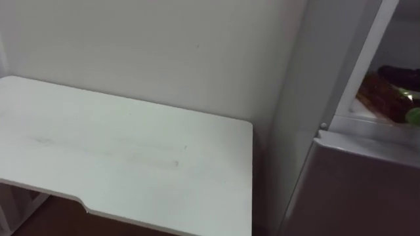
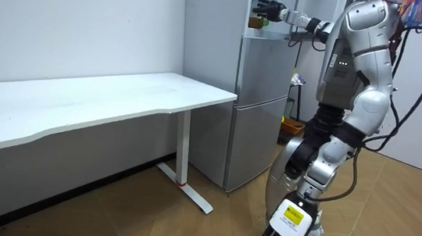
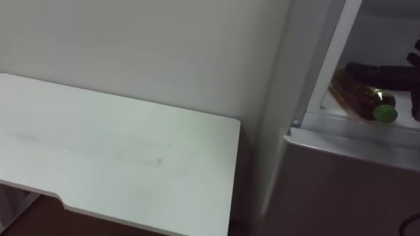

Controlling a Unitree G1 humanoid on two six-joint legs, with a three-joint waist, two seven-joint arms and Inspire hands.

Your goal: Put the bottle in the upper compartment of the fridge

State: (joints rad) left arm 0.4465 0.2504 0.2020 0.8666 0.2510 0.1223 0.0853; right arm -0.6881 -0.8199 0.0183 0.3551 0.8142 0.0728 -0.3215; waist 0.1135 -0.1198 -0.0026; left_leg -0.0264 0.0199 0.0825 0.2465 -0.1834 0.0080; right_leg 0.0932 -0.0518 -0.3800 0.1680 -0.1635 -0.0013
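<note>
Bottle [image 3: 359,93] lies on upper fridge shelf [image 3: 351,124], green cap outward. Right hand [image 3: 384,69] over it, fully open. Withdraw straight, avoid rolling it. Left hand [image 2: 285,234] hangs slack.

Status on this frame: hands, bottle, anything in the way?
Left hand hangs open, low beside the leg. Right hand is in the upper fridge, fully open. Bottle lies inside it, green cap toward the robot. Nothing seen blocking.
</note>
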